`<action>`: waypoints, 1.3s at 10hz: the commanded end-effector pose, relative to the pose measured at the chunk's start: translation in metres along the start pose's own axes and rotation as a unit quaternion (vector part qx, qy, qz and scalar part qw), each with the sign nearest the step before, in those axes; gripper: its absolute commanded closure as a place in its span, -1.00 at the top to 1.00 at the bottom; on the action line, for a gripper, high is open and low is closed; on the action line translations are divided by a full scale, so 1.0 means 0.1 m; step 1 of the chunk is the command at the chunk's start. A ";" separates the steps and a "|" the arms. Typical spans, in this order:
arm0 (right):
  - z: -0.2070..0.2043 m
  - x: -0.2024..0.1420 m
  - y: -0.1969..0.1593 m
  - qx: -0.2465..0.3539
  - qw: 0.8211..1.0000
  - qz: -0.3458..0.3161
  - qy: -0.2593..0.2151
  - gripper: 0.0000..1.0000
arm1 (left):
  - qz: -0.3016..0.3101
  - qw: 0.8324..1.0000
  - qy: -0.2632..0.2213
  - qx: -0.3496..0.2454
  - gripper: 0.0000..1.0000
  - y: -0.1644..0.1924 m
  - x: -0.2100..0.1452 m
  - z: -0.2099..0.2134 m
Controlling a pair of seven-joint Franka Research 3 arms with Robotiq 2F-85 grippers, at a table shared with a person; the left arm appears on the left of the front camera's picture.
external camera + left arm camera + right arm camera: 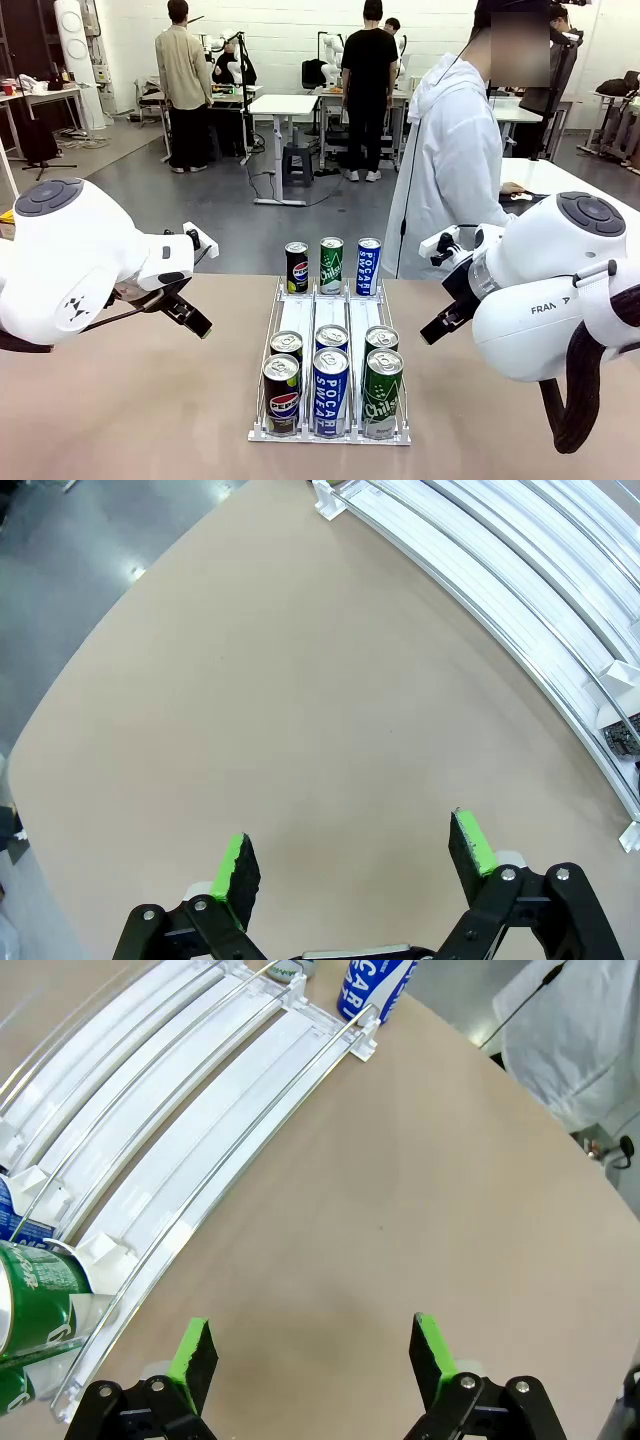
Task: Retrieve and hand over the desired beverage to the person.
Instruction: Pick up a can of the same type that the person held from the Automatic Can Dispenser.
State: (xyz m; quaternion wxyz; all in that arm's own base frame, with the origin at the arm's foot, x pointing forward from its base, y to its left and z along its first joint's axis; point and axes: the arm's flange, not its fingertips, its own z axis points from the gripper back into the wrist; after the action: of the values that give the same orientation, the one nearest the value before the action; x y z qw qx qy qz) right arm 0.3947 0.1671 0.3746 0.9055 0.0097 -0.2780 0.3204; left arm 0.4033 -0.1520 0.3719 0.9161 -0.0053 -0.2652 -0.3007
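A white three-lane rack in the middle of the table holds beverage cans. At its near end stand a Pepsi can, a Pocari Sweat can and a green Chilsung can, each with a second can behind it. One can of each kind stands at the far end: Pepsi, Chilsung, Pocari. The person in the white hooded jacket stands past the far right edge. My left gripper hangs open over bare tabletop left of the rack. My right gripper is open right of the rack, empty.
The tan table has free room on both sides of the rack. In the right wrist view a green can sits at the lower left and a blue Pocari can at the top. Other people and tables stand far behind.
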 end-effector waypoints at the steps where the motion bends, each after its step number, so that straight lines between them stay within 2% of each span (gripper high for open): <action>1: 0.00 0.00 0.00 0.000 1.000 0.000 0.000 1.00 | 0.002 1.000 0.000 0.000 1.00 0.01 0.00 0.00; 7: 0.00 0.00 0.00 0.000 1.000 0.000 0.000 1.00 | 0.002 1.000 0.000 0.000 1.00 0.01 0.00 0.00; 8: 0.41 -0.03 0.07 -0.034 0.999 0.007 -0.032 1.00 | 0.000 1.000 0.000 0.000 1.00 0.00 0.00 0.00; 9: 0.89 -0.01 0.08 -0.090 0.994 0.009 -0.065 1.00 | 0.000 0.999 -0.034 0.017 1.00 0.02 -0.01 0.42; 10: 1.40 0.04 0.05 -0.122 0.988 -0.005 -0.098 1.00 | 0.003 0.997 -0.060 0.042 1.00 0.03 0.03 0.82; 12: 2.35 0.19 0.08 -0.169 0.978 0.006 -0.126 1.00 | 0.002 0.991 -0.112 0.067 1.00 0.09 -0.03 1.61; 13: 2.62 0.26 0.09 -0.180 0.975 0.009 -0.129 1.00 | -0.002 0.990 -0.125 0.067 1.00 0.12 -0.03 1.88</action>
State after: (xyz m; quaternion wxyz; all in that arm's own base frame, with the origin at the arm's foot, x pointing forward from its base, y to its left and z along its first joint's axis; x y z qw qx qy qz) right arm 0.2941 0.1332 0.6015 0.8411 -0.0944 -0.4573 0.2729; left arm 0.3598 -0.1253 0.5326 0.8749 0.0162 -0.3963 -0.2778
